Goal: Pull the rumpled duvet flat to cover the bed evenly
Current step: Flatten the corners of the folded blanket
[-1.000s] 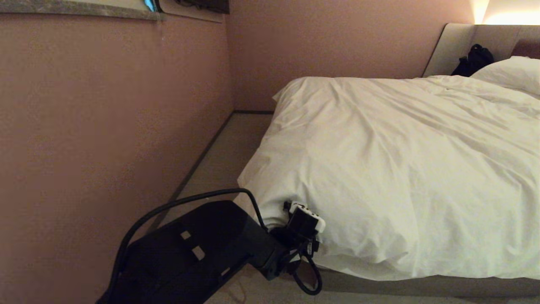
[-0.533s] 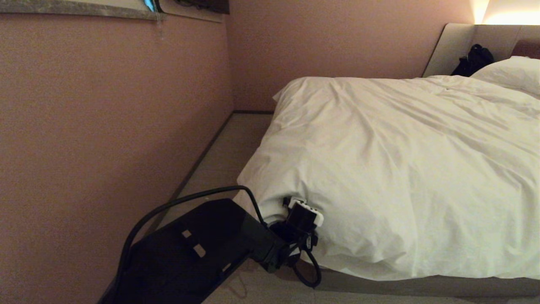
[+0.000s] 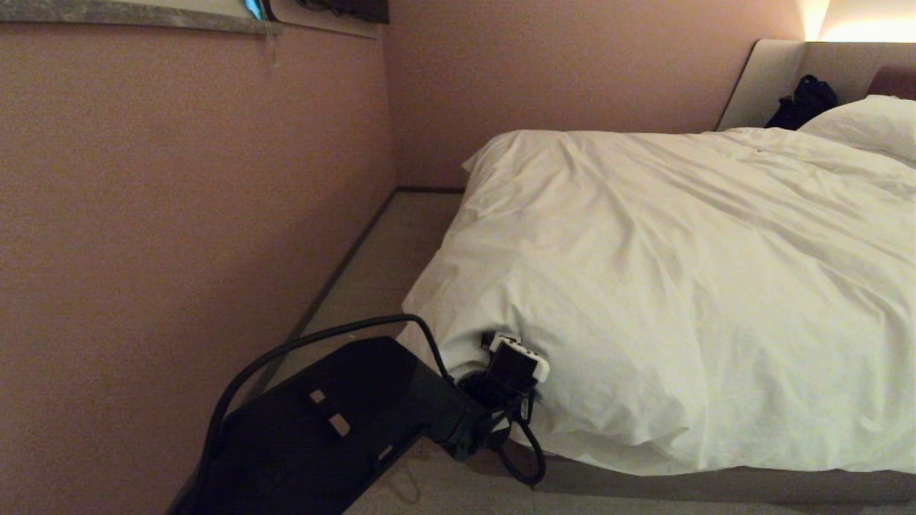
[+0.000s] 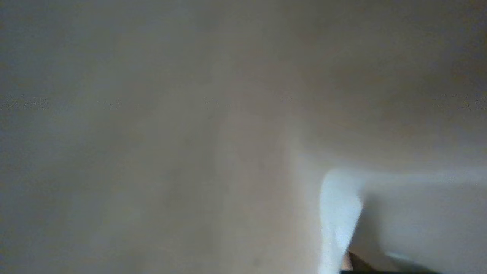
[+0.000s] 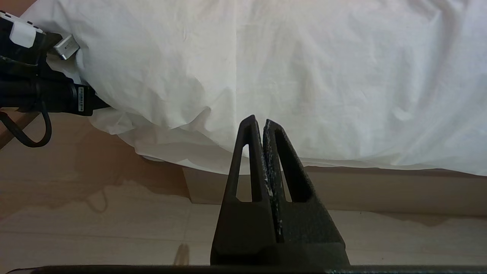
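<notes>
Duvet lies creased across the bed, its near corner hanging past the base. Left gripper buried in that corner's folds; finger state cannot be told. Right gripper pressed together, held in the air in front of the bed edge.

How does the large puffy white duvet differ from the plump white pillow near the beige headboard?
The duvet covers nearly the whole bed and hangs over its near edge; the pillow is much smaller, at the headboard end. The duvet has long creases; the pillow looks smoother. The left gripper is pressed into the duvet's near corner; no gripper is near the pillow. Both are white and puffy.
</notes>
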Motion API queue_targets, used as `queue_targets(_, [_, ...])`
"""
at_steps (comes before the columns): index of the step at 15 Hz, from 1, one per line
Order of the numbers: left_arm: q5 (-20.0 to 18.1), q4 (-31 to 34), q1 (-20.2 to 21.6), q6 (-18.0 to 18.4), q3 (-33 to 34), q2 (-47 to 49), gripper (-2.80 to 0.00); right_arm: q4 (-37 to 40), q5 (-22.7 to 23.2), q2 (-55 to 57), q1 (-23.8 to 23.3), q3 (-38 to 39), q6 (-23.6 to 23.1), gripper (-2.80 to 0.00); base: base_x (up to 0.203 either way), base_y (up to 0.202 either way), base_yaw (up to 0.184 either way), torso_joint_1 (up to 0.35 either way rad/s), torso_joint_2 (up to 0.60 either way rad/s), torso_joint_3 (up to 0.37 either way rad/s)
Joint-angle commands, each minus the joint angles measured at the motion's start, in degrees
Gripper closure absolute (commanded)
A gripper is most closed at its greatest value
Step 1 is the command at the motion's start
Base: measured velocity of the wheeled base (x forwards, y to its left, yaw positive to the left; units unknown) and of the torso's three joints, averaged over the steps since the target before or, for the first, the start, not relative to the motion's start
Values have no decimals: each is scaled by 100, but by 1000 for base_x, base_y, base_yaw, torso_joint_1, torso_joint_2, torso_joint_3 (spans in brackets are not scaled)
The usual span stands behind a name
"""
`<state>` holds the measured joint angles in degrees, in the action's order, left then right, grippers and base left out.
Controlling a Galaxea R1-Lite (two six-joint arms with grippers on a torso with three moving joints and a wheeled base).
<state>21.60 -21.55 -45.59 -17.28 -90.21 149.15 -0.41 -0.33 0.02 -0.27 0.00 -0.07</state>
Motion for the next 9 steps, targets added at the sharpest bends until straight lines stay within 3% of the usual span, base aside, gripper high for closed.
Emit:
queue_targets(1, [16,-24,-2,-21,37,-68,0,-2,-2,-2,0,0,-1,0,0,0,0,0,0,0])
queue_targets(9, [37,-50,-29,-39,454,-289,0,-2,-2,-2,0,0,-1,0,0,0,0,0,0,0])
